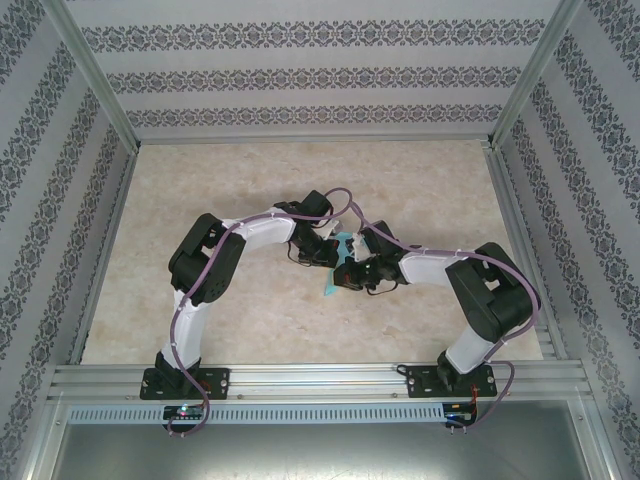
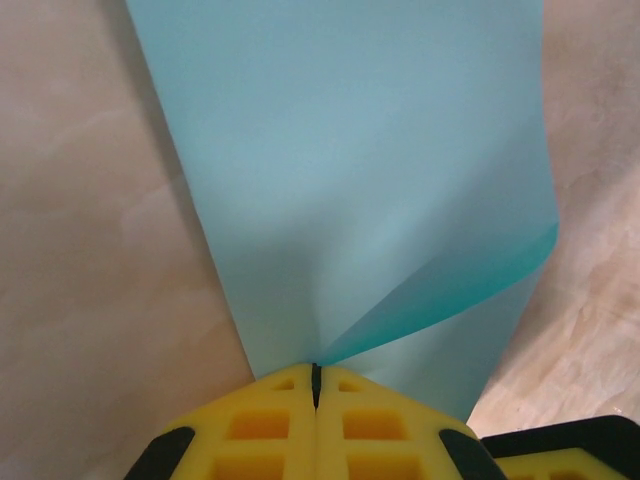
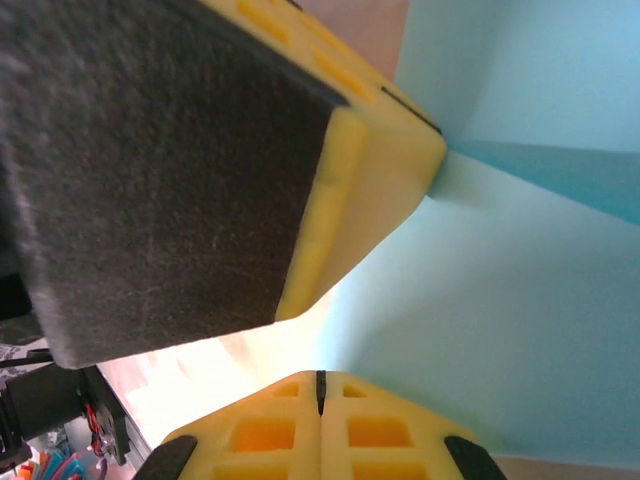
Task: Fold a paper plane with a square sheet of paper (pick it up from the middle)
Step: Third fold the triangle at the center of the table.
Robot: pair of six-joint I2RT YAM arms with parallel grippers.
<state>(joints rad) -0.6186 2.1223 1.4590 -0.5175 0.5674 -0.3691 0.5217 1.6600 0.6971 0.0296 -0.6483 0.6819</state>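
Note:
The light-cyan sheet of paper [image 1: 343, 243] lies on the table between both arms at mid-table, and its lower end [image 1: 329, 290] points toward the near side. My left gripper [image 1: 318, 250] is shut on it. In the left wrist view the sheet [image 2: 340, 150] spreads from the closed yellow tips of the left gripper [image 2: 316, 372], with a darker folded layer [image 2: 470, 285] slanting to the right. My right gripper [image 1: 356, 272] is shut too. The paper [image 3: 500, 300] meets the seam of the right gripper [image 3: 320, 378], just under the left gripper's finger [image 3: 380, 170].
The beige marbled tabletop [image 1: 420, 190] spreads around the arms inside patterned walls with aluminium posts [image 1: 95, 75]. The two wrists nearly touch. A metal rail [image 1: 320, 375] runs along the near edge by the arm bases.

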